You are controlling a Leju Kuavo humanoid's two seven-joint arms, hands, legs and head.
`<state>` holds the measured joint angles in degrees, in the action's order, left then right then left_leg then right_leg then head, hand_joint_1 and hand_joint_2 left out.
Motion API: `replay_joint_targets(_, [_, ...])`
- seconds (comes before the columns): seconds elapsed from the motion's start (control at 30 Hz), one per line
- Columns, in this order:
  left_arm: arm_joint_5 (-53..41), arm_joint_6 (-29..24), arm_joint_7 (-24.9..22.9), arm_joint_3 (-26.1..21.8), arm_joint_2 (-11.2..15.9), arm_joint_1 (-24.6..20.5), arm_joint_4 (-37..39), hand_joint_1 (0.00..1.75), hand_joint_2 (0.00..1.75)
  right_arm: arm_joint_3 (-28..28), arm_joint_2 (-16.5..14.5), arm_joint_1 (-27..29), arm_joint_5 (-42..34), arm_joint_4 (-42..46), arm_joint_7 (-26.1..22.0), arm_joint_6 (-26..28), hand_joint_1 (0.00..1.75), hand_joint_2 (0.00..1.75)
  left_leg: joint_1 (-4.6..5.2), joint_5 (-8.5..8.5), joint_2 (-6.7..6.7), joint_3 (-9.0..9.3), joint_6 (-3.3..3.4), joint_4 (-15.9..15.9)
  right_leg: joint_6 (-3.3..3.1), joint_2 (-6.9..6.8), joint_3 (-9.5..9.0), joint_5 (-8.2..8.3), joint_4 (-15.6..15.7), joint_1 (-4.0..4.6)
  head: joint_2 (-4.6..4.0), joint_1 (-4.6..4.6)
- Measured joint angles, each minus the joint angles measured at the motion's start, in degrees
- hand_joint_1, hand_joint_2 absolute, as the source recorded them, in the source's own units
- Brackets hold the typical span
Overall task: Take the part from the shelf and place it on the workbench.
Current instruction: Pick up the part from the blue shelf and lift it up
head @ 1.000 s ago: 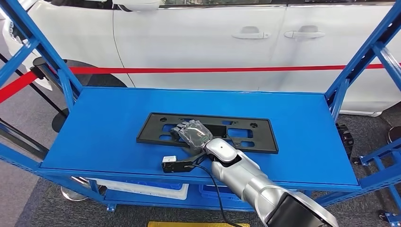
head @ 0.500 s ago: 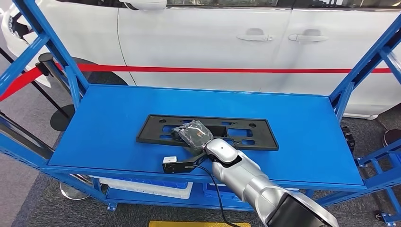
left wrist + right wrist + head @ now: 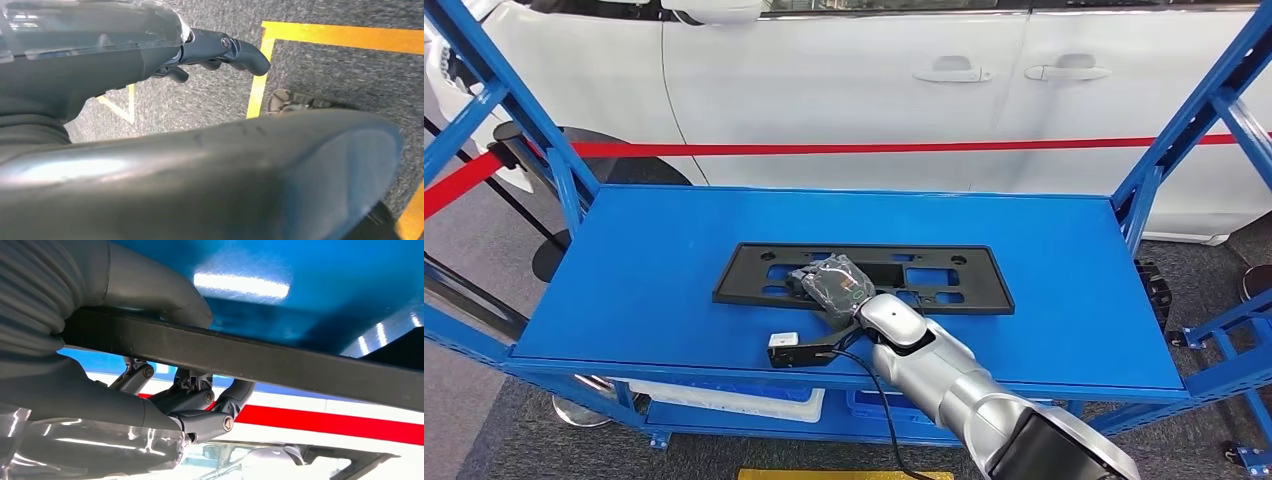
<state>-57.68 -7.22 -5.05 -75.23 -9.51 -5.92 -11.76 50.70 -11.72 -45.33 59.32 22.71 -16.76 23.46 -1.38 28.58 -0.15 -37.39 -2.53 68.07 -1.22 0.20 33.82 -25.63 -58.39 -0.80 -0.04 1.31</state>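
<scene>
- Left hand (image 3: 220,50): hangs by the robot's side over grey carpet with yellow floor tape (image 3: 260,75). Fingers curled loosely, nothing in them.
- Flat black rectangular plastic part with cut-out slots (image 3: 944,280): lies on the blue metal shelf (image 3: 654,260), around the middle and closer to the front edge. Long axis runs left-right, parallel to that edge.
- Right hand (image 3: 829,280): sits on the part's left half, reaching in over the front edge. Right wrist view shows the thumb (image 3: 165,295) on one face of the part's near rail and the fingers (image 3: 220,410) wrapped around the other, so it's clamped on the rail.
- Key relation: right hand is the only one at the part; grip is off-centre, left of the midpoint. My read: the long right end will likely sag or swing on lift.
- White car body (image 3: 844,80) and red barrier tape (image 3: 924,148) stand behind the shelf.
</scene>
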Motion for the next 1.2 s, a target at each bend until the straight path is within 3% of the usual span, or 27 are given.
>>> replay_joint_targets(0.07, [0.0,0.0,0.0,0.0,0.0,-0.1,0.0,0.00,0.00,0.0,0.1,-0.1,0.0,0.0,0.1,0.2,1.75,1.75,-0.01,-2.56,0.01,3.30,0.27,-7.0,0.46,0.18,0.07,-0.21,-0.3,0.13,0.00,-0.02])
replay_joint_targets(0.1, [0.0,0.0,0.0,0.0,0.0,-0.2,0.0,0.00,0.00,0.0,0.2,-0.1,0.0,0.0,0.2,0.4,1.75,1.75,0.08,-2.86,-0.01,4.15,0.62,-8.9,0.77,0.26,0.16,-0.22,-0.4,0.21,-0.01,-0.05])
replay_joint_targets(0.23, [0.0,-0.3,0.0,0.0,0.0,-0.2,0.0,0.00,0.00,0.0,0.4,0.0,0.9,0.0,1.7,3.3,1.75,1.75,0.28,-3.08,-0.06,4.44,2.46,-10.2,2.16,0.27,0.49,-0.49,-0.7,0.11,0.00,-0.11])
replay_joint_targets(0.3, [0.0,-0.4,-0.1,0.0,0.0,-0.2,0.0,0.00,0.00,-0.1,0.5,0.1,2.0,0.0,3.2,5.8,1.75,1.75,0.23,-3.43,-0.02,4.45,3.24,-10.5,2.50,0.16,2.41,-3.11,-4.8,0.03,0.00,-0.15])
replay_joint_targets(0.37, [0.0,-0.4,-0.1,0.0,0.0,-0.2,0.0,0.00,0.00,-0.2,0.8,0.1,3.4,0.1,4.8,8.4,1.75,1.75,0.46,-3.46,-0.03,4.28,3.60,-10.5,2.56,0.12,6.12,-6.62,-12.4,0.05,0.00,-0.15])
replay_joint_targets(0.4, [0.0,-0.4,-0.1,0.0,0.0,-0.2,0.0,0.00,0.00,-0.3,1.0,0.1,4.3,0.2,5.7,9.5,1.75,1.75,0.55,-3.44,-0.06,4.24,3.66,-10.5,2.54,0.12,7.61,-7.42,-15.2,0.05,0.00,-0.15])
replay_joint_targets(0.43, [-0.1,-0.4,-0.1,0.0,0.0,-0.1,0.0,0.00,0.00,-0.4,1.2,0.1,5.3,0.3,6.7,10.6,1.75,1.75,0.61,-3.39,-0.10,4.25,3.71,-10.4,2.47,0.11,8.26,-7.16,-16.3,0.05,0.00,-0.15])
replay_joint_targets(0.47, [-0.1,-0.4,-0.1,0.0,-0.1,-0.1,0.0,0.00,0.00,-0.5,1.5,0.0,6.3,0.5,7.8,11.8,1.75,1.75,0.66,-3.32,-0.15,4.29,3.70,-10.3,2.33,0.11,7.84,-5.81,-15.1,0.05,0.00,-0.15])
replay_joint_targets(0.53, [-0.1,-0.3,0.0,0.0,-0.1,-0.1,0.0,0.00,0.00,-1.1,2.0,-0.4,8.4,1.3,9.8,14.1,1.75,1.75,0.74,-3.02,-0.27,4.40,3.49,-10.1,1.86,0.12,4.68,-1.75,-8.1,0.10,0.00,-0.16])
replay_joint_targets(0.6, [-0.1,-0.2,0.2,0.0,-0.1,-0.1,0.0,0.00,0.00,-2.2,2.7,-1.0,10.6,2.8,11.4,15.6,1.75,1.75,1.00,-2.68,-0.32,4.21,3.02,-9.6,1.48,0.15,2.16,0.29,-2.2,0.27,0.00,-0.13])
replay_joint_targets(0.7, [-0.1,0.1,0.4,0.0,-0.1,-0.1,0.0,0.00,0.00,-4.5,4.1,-1.3,15.0,6.2,13.6,16.2,1.75,1.75,1.08,-2.51,-0.32,3.97,2.21,-9.6,0.98,0.18,1.75,0.26,-1.0,0.39,0.00,-0.09])
replay_joint_targets(0.77, [-0.1,0.2,0.4,0.0,0.0,0.0,0.0,0.00,0.00,-6.6,5.0,-1.4,18.2,8.7,14.4,16.3,1.75,1.75,0.96,-1.27,-0.24,3.40,1.58,-8.0,0.45,0.14,1.55,0.37,-0.6,0.14,0.00,-0.01])
replay_joint_targets(0.87, [0.0,0.3,0.4,-0.1,0.0,0.0,0.0,0.00,0.00,-10.5,5.7,-1.3,22.3,12.3,14.5,16.4,1.75,1.75,0.72,3.54,-0.15,-1.02,0.88,1.6,-0.02,0.10,1.43,0.32,-0.5,0.05,0.00,0.11])
replay_joint_targets(0.9, [0.0,0.3,0.4,-0.1,0.0,0.0,0.0,0.00,0.00,-11.8,5.9,-1.1,23.3,13.5,14.4,16.4,1.75,1.75,0.67,4.46,-0.15,-2.67,0.76,4.8,-0.05,0.10,1.40,0.28,-0.6,0.08,0.00,0.10])
replay_joint_targets(0.93, [0.1,0.3,0.3,-0.2,0.0,0.0,0.0,0.00,0.00,-13.0,6.2,-0.9,24.0,14.7,14.2,16.4,1.75,1.75,0.67,4.35,-0.14,-3.60,0.72,6.3,-0.07,0.10,1.36,0.24,-0.6,0.10,0.00,0.10])
replay_joint_targets(0.97, [0.1,0.3,0.3,-0.2,0.0,0.0,0.0,0.00,0.00,-14.3,6.4,-0.8,24.4,16.0,14.0,16.4,1.75,1.75,0.67,3.09,-0.14,-3.50,0.76,5.6,-0.06,0.12,1.28,0.17,-0.6,0.11,0.00,0.11])
replay_joint_targets(1.07, [0.2,0.3,0.4,-0.4,0.0,0.0,0.0,0.00,0.00,-18.1,7.0,-0.7,24.8,20.4,13.0,16.4,1.75,1.75,0.80,-2.80,-0.12,0.92,1.39,-5.0,0.27,0.23,1.01,-0.11,-0.7,0.20,0.00,0.09])
replay_joint_targets(1.13, [0.2,0.3,0.4,-0.4,-0.1,-0.1,0.0,0.00,0.00,-20.5,7.3,-0.5,24.8,23.5,12.1,16.5,1.75,1.75,1.08,-3.73,-0.16,2.58,1.99,-9.0,0.76,0.27,1.24,-0.10,-0.8,0.31,-0.01,0.07])
replay_joint_targets(1.2, [0.2,0.3,0.4,-0.4,-0.1,0.0,0.0,0.00,0.00,-22.4,7.5,-0.2,24.7,26.2,11.3,16.5,1.75,1.75,1.17,-3.59,-0.25,2.73,2.60,-9.5,1.40,0.26,1.34,0.04,-0.6,0.39,-0.01,0.04])
